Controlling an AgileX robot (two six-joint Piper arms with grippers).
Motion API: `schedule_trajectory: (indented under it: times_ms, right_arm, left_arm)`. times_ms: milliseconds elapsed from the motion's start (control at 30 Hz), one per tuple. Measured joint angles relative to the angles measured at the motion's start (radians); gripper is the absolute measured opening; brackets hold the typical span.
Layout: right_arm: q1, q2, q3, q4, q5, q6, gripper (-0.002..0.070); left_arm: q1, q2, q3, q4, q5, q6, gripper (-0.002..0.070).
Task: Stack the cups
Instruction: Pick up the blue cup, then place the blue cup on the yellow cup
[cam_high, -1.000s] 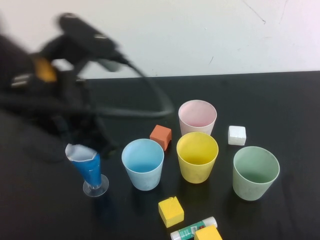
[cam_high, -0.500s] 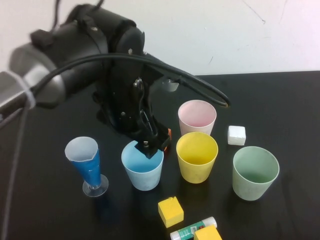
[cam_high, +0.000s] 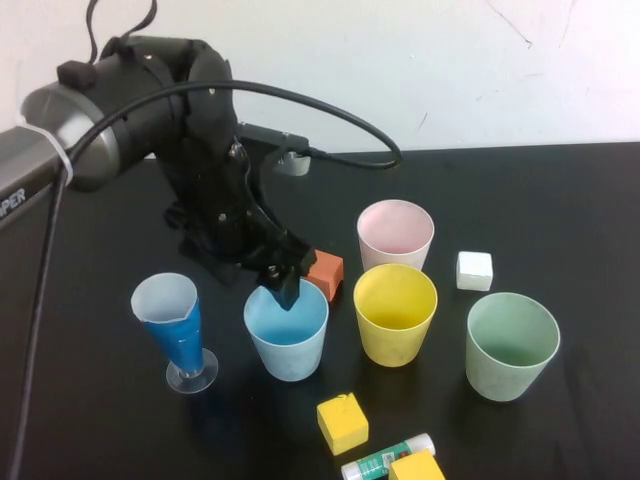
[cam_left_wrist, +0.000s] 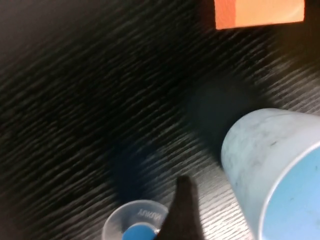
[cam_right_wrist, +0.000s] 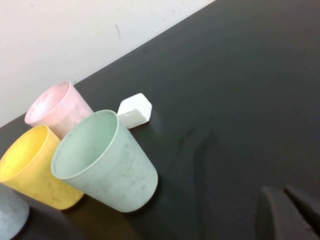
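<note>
While the left gripper (cam_high: 283, 285) hangs over the far rim of the light blue cup (cam_high: 287, 329), its jaws are open. Yellow cup (cam_high: 394, 313), pink cup (cam_high: 394, 234) and green cup (cam_high: 511, 345) stand rightward. Right gripper (cam_right_wrist: 290, 212) hovers over bare table (cam_right_wrist: 240, 90), jaws nearly closed, empty.

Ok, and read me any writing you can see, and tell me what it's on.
"PER", cut off at the edge, on the left arm.
Glue stick label: too small to read.
Left hand at the light blue cup rim: letters on the clear foot of the blue glass, not clear enough to read. Right hand over the table: no writing.
</note>
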Motion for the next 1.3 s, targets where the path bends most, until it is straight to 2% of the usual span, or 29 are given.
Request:
schedule_trajectory:
  times_ms: [300, 367, 433, 533, 633, 900, 1100, 1300]
  right_arm:
    - [0.0, 0.0, 0.0, 0.013, 0.0, -0.021, 0.001]
    - [0.0, 0.0, 0.0, 0.013, 0.0, -0.022, 0.001]
    - [0.0, 0.0, 0.0, 0.013, 0.002, -0.026, 0.001]
    - [0.0, 0.0, 0.0, 0.013, 0.002, -0.032, 0.001]
    - [0.0, 0.0, 0.0, 0.013, 0.002, -0.04, 0.001]
    - [0.0, 0.0, 0.0, 0.015, 0.0, -0.043, 0.001]
    - [0.0, 0.0, 0.0, 0.016, -0.002, -0.058, 0.001]
    - [0.0, 0.0, 0.0, 0.018, -0.013, -0.066, 0.001]
  left_arm:
    - [0.0, 0.073, 0.0, -0.078, -0.004, 0.054, 0.0343]
    - [0.0, 0.084, 0.0, -0.072, -0.01, 0.055, 0.0251]
    - [0.0, 0.084, 0.0, -0.069, -0.021, 0.059, 0.0125]
    - [0.0, 0.084, -0.006, -0.064, -0.03, 0.063, 0.0038]
    - [0.0, 0.084, -0.039, -0.045, -0.005, 0.066, 0.0014]
    - [0.0, 0.008, -0.188, 0.0, 0.038, 0.032, 0.0009]
    - [0.0, -0.101, -0.211, -0.07, 0.056, 0.024, 0.0009]
    - [-0.054, -0.091, -0.211, -0.103, 0.06, 0.039, 0.0009]
